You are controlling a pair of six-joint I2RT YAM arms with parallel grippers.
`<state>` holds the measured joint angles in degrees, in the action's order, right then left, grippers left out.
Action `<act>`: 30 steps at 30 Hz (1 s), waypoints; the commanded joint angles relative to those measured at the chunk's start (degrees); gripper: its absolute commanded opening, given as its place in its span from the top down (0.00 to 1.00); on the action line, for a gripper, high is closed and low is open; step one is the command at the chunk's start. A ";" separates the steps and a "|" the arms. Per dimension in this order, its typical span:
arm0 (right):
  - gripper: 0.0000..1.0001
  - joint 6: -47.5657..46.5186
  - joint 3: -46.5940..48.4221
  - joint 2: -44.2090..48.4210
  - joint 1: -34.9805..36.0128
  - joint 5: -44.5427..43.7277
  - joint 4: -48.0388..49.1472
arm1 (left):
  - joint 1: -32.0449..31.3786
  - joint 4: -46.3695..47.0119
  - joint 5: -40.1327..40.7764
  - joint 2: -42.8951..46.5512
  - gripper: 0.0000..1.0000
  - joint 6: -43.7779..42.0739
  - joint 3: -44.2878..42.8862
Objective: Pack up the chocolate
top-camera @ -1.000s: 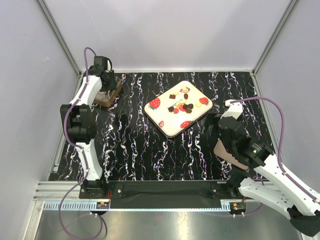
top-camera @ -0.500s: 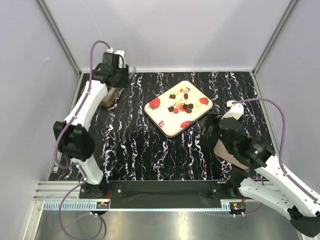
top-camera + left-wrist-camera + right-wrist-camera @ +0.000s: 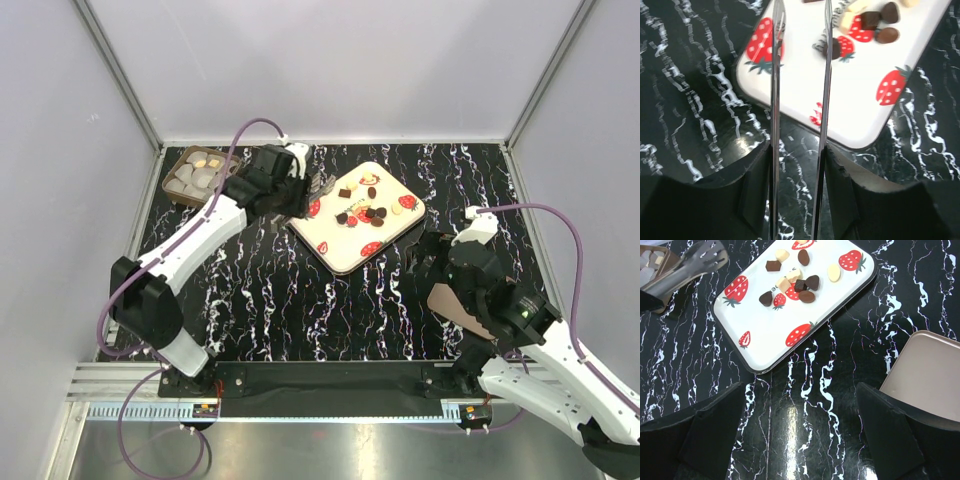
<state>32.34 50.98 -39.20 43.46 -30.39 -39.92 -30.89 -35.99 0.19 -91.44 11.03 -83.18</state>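
Observation:
The chocolate [image 3: 365,208] lies as several small dark, tan and cream pieces on a white strawberry-print tray [image 3: 340,250]. My left gripper [image 3: 303,190] hovers at the tray's left corner, shut on metal tongs [image 3: 775,95]. The two blades of the tongs reach over the tray [image 3: 860,110] toward the chocolate [image 3: 880,22]. They hold nothing between them. My right gripper [image 3: 430,255] stands open over bare table, right of the tray. In its view the chocolate [image 3: 795,285] sits on the tray [image 3: 760,335], with the tongs [image 3: 705,257] at upper left.
A brown box [image 3: 195,172] with white paper cups stands at the far left corner. A tan lid [image 3: 460,305] lies flat under the right arm and shows as the lid [image 3: 930,375] at the right. Grey walls enclose the black marbled table.
The left arm has swung from over the brown box rightward to the tray's left corner, carrying the tongs. The box now shows uncovered. The right arm has barely shifted.

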 commanded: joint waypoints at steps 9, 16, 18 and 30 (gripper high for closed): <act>0.00 0.45 0.87 0.88 0.13 -0.19 0.11 | -7.77 7.69 3.41 -7.60 0.49 2.60 1.53; 0.00 0.09 0.70 1.06 0.13 -0.63 0.28 | -8.39 8.48 5.79 -10.16 0.49 1.98 2.40; 0.00 0.01 0.61 0.88 0.13 -0.81 0.28 | -8.57 8.56 6.49 -10.69 0.49 1.89 2.75; 0.00 -0.08 1.05 0.70 0.13 -0.81 0.46 | -8.92 8.39 7.02 -13.15 0.53 1.45 2.67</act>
<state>32.60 50.98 -38.52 43.46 -30.41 -40.21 -39.46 -30.20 5.74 -104.77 12.67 -80.20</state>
